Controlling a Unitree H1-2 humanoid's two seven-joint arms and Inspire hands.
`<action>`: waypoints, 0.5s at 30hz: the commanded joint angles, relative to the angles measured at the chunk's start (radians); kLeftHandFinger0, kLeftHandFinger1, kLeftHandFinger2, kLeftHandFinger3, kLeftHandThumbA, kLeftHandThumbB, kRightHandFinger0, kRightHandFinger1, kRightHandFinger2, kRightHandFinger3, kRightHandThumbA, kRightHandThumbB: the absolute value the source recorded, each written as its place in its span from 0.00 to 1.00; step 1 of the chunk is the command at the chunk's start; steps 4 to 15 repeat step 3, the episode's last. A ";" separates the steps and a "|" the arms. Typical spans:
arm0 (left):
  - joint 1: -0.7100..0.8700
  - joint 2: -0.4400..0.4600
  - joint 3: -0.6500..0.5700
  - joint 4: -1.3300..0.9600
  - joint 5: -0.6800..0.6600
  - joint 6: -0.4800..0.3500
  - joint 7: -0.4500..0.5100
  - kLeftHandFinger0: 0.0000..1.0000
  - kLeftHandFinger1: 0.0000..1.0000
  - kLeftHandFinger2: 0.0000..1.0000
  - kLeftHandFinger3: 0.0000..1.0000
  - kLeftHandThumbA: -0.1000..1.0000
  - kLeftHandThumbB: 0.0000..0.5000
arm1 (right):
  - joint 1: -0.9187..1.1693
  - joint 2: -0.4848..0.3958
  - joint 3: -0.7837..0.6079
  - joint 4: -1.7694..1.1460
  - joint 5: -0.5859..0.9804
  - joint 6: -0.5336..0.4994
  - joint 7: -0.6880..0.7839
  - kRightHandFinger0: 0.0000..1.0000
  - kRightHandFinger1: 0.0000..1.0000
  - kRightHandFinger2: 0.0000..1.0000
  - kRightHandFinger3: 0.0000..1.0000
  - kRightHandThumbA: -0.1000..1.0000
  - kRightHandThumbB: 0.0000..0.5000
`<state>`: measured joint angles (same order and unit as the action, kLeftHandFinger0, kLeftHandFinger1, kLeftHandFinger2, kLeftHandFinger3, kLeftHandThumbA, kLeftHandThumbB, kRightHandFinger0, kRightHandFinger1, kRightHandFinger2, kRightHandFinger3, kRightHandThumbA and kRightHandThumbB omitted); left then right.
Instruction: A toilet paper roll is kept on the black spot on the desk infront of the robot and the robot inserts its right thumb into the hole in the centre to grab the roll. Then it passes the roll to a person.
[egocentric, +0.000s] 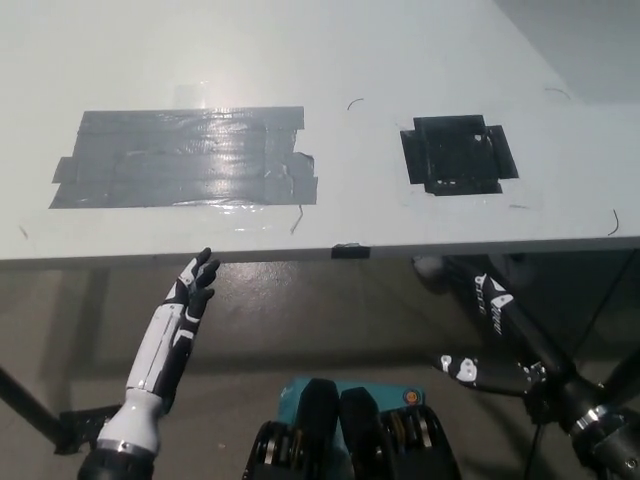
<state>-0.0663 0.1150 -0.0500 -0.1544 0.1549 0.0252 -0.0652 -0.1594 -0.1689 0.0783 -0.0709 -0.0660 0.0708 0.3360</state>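
Note:
No toilet paper roll shows in the head view. The black spot (458, 155) on the white desk (350, 60) is bare. My white left hand (190, 290) hangs below the desk's front edge at the lower left, open, fingers spread and pointing up toward the edge. My black right hand (468, 370) is low at the bottom right, under the desk's front edge. It is stretched out toward the left, open and holding nothing. Both hands are well short of the black spot.
A wide patch of grey tape (185, 158) covers the desk's left half. A small dark clip (349, 250) sits on the front edge. My right hand's black fingers with white marks slant under the desk's right side. No person is in view.

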 joint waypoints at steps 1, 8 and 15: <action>-0.011 0.007 0.005 -0.023 -0.002 -0.030 0.004 1.00 1.00 1.00 1.00 1.00 0.06 | -0.027 -0.010 0.011 0.001 0.001 -0.050 -0.013 1.00 1.00 1.00 1.00 0.82 0.52; -0.009 0.005 0.003 -0.024 -0.003 -0.024 0.003 1.00 1.00 1.00 1.00 1.00 0.08 | -0.024 -0.015 0.015 -0.003 -0.009 -0.045 -0.014 1.00 1.00 1.00 1.00 0.83 0.51; -0.009 0.005 0.003 -0.024 -0.003 -0.024 0.003 1.00 1.00 1.00 1.00 1.00 0.08 | -0.024 -0.015 0.015 -0.003 -0.009 -0.045 -0.014 1.00 1.00 1.00 1.00 0.83 0.51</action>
